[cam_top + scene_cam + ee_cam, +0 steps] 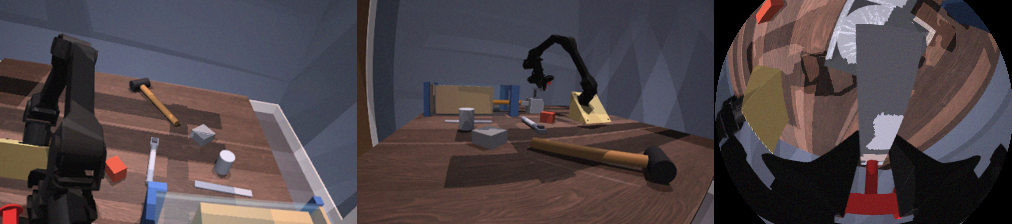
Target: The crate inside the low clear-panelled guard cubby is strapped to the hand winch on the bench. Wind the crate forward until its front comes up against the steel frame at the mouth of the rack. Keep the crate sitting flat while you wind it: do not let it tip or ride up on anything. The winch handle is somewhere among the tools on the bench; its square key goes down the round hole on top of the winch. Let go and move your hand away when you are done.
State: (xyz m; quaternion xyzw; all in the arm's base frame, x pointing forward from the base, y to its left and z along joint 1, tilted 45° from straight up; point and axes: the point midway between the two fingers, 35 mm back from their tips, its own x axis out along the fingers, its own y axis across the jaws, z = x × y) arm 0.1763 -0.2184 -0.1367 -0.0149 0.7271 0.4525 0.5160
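Observation:
My gripper (874, 135) is shut on the grey arm of the winch handle (889, 75), with red parts showing beyond the fingers; its red end (9, 215) (549, 83) also shows in the top and exterior views. In the exterior view the handle's shaft points down over the grey winch (535, 106) (849, 37); whether the key is in the hole cannot be told. The tan crate (250, 213) (464, 99) sits flat in the clear-panelled cubby, a gap short of the blue uprights (514, 100) on the winch side. An orange strap (502, 102) runs towards the winch.
A red block (116, 169) (547, 117) and a silver socket tool (152, 160) (531, 123) lie near the winch. A yellow wedge (19, 160) (588, 110) (766, 102) stands by the arm base. A mallet, a grey block, a cylinder and a flat bar lie farther out.

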